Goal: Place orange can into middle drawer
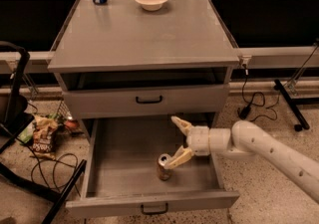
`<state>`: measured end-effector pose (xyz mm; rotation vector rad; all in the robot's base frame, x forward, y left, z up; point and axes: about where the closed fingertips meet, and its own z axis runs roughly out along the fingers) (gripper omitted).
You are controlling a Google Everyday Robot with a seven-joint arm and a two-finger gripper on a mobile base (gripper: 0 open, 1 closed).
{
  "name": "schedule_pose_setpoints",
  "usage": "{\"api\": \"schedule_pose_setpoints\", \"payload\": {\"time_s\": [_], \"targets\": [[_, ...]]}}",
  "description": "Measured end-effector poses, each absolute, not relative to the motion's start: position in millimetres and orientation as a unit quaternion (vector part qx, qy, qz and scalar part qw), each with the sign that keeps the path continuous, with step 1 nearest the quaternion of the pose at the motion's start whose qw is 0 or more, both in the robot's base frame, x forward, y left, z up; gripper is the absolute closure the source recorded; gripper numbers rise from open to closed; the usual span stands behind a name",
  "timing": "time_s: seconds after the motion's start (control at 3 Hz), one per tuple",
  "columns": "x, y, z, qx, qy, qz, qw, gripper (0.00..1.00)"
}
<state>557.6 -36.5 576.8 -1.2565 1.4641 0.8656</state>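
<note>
Standing upright near the front of the open middle drawer (124, 151), the orange can (163, 167) appears to touch the lower finger of the gripper (174, 143), which is spread wide and holds nothing. A sideways drag while pulling out could topple it.
</note>
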Motion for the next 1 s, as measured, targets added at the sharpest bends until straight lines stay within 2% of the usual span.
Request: {"api": "schedule_pose_setpoints", "payload": {"time_s": [0.67, 1.0], "targets": [[483.8, -57.9, 693.7, -0.645, 0.568, 0.309, 0.408, 0.0], [472.0, -78.3, 750.9, -0.709, 0.567, 0.228, 0.352, 0.0]]}}
